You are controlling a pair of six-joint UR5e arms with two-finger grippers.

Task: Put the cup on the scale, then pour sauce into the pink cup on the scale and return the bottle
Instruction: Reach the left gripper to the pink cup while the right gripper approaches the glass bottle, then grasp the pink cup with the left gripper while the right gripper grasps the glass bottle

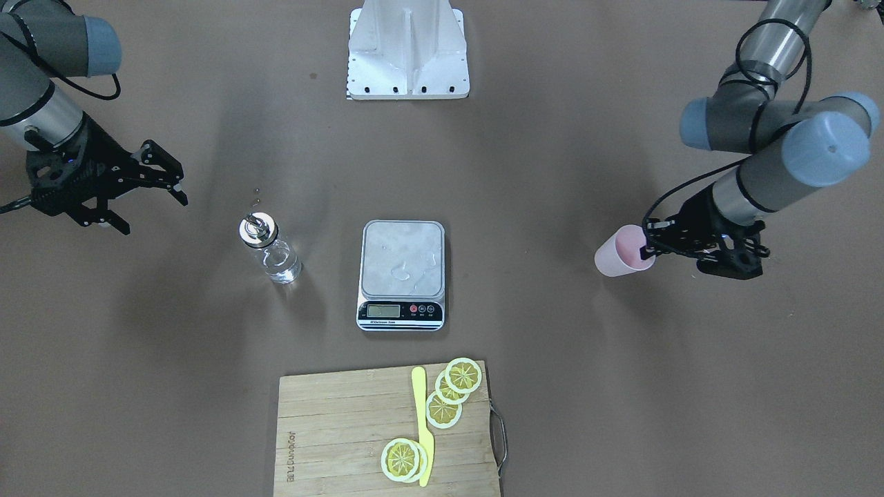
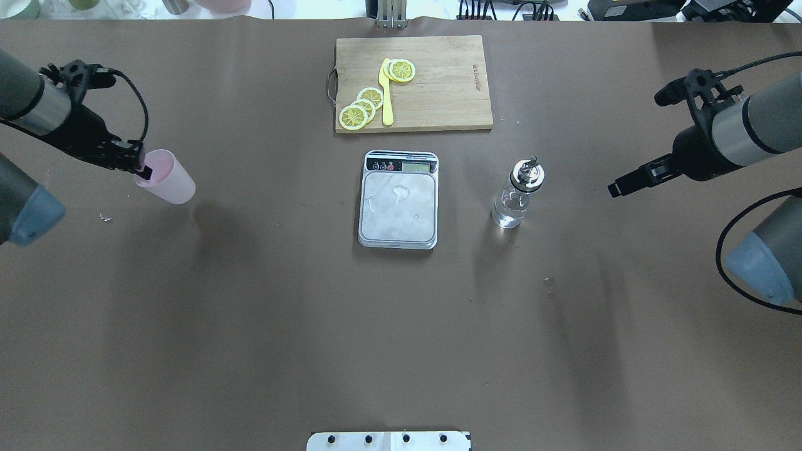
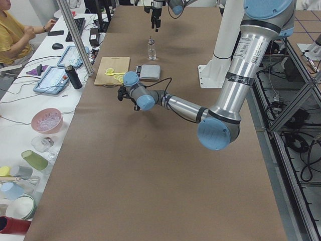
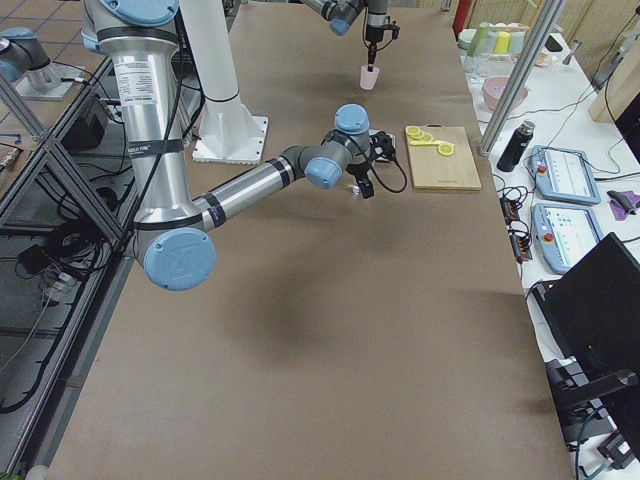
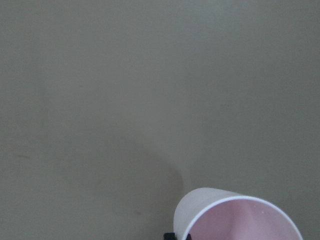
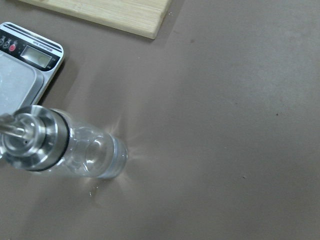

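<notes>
L gripper clamped on cup rim, one finger inside, one outside. Cup well apart from scale, on robot's L side; can't tell if base touches table. R gripper released, jaws spread, holding nothing, off to the side of bottle. Bottle upright on table just beside scale, clear sauce low inside. Droplets on scale platform. Cutting board w/ lemon slices beyond scale.

Overhead camera looks forward and down from behind the robot base; front-facing camera, opposite, looks steeply down. Both cover the scale. Side cameras sight along the table; wrist cameras sit close.
</notes>
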